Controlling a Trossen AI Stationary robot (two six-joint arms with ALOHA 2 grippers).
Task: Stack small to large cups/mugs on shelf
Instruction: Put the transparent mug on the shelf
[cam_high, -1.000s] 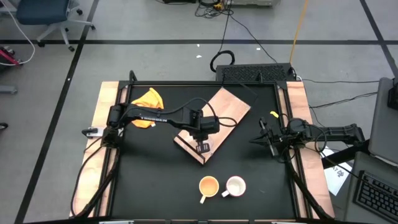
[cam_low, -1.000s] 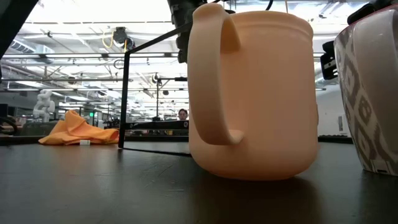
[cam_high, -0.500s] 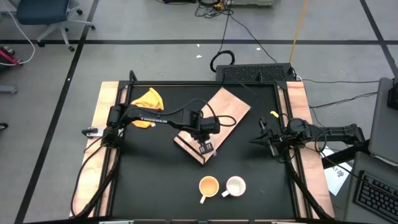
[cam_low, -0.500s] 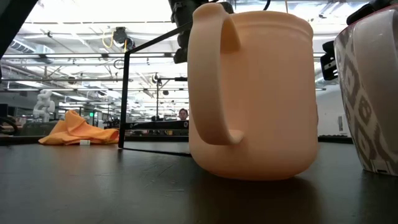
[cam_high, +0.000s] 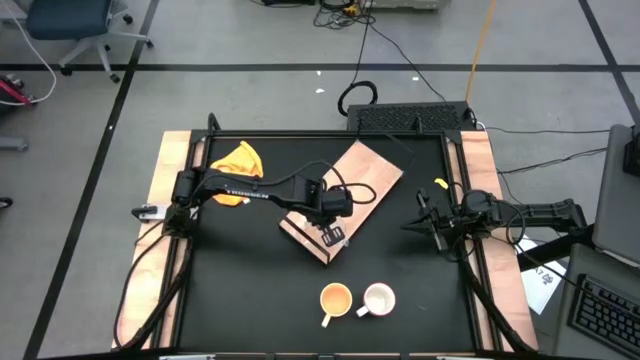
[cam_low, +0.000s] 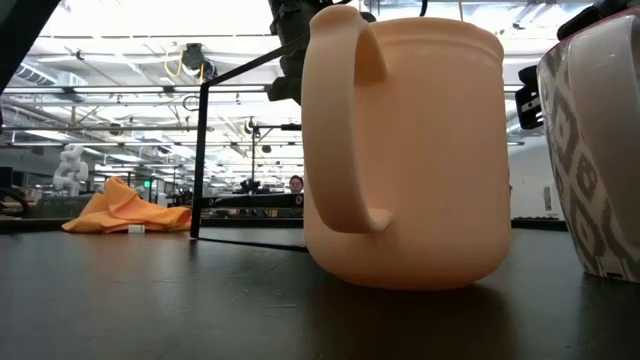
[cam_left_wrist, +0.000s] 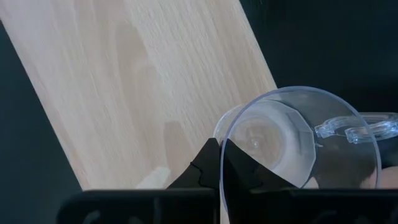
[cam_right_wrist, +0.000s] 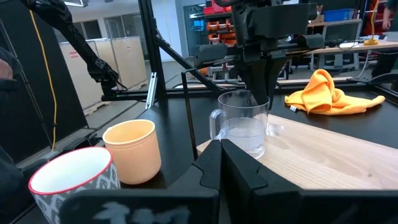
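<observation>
My left gripper (cam_high: 330, 235) is over the near end of the light wooden shelf (cam_high: 352, 185), shut on the tiny clear glass cup (cam_left_wrist: 280, 143). The cup also shows in the right wrist view (cam_right_wrist: 244, 124), upright, with its handle (cam_right_wrist: 215, 124) to one side. The yellow-orange mug (cam_high: 335, 298) and the white mug (cam_high: 379, 298) stand side by side on the black tabletop near the front edge. My right gripper (cam_high: 422, 222) waits shut and empty at the table's right side. My left gripper pinches the glass cup's rim (cam_left_wrist: 222, 146) between its two fingers, one finger inside the cup and one outside. The fingers (cam_right_wrist: 256, 81) come from above, pointing down. The cup stays upright over the shelf's near end (cam_right_wrist: 273, 155); I cannot tell whether its base touches the wood.
A crumpled yellow cloth (cam_high: 240, 160) lies at the table's far left. The two mugs fill the low view, the orange mug (cam_low: 410, 150) and the white mug (cam_low: 595, 150). Bare black tabletop (cam_high: 240, 280) lies between the shelf and the mugs.
My left gripper has shifted slightly toward the table's right edge over the shelf, still shut on the glass cup, which stays upright.
</observation>
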